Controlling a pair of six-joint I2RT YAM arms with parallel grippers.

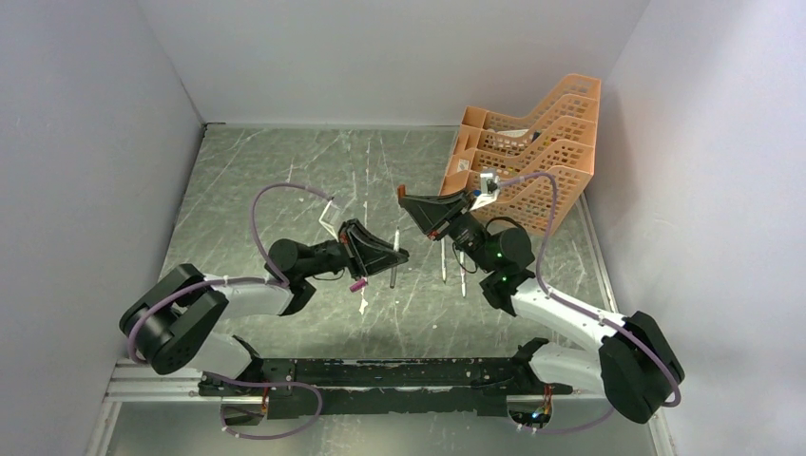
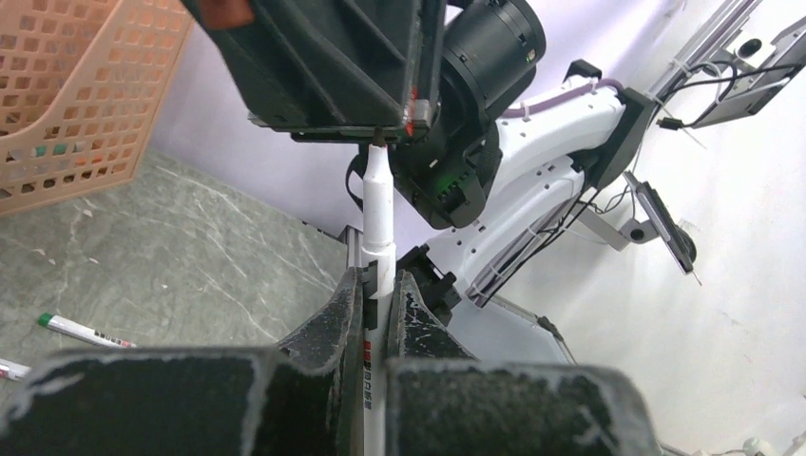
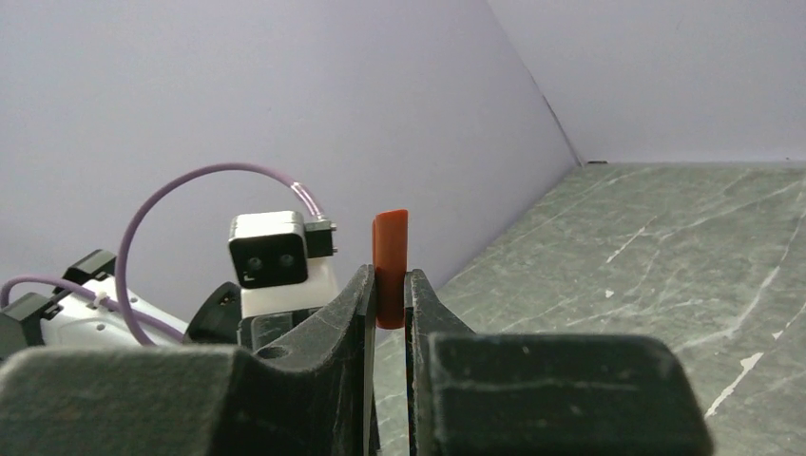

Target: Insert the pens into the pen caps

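My left gripper is shut on a white pen and holds it upright. The pen's dark tip points at the underside of the right gripper's body. My right gripper is raised and shut on a red-brown cap, which sticks up from the fingertips. That cap shows at the top left of the left wrist view, off to the side of the pen tip. Two pens lie on the table between the arms. A magenta cap lies under the left gripper.
An orange mesh tray stands at the back right, behind the right gripper. A pen with a green tip lies on the grey marble table. Grey walls close in the left, back and right sides.
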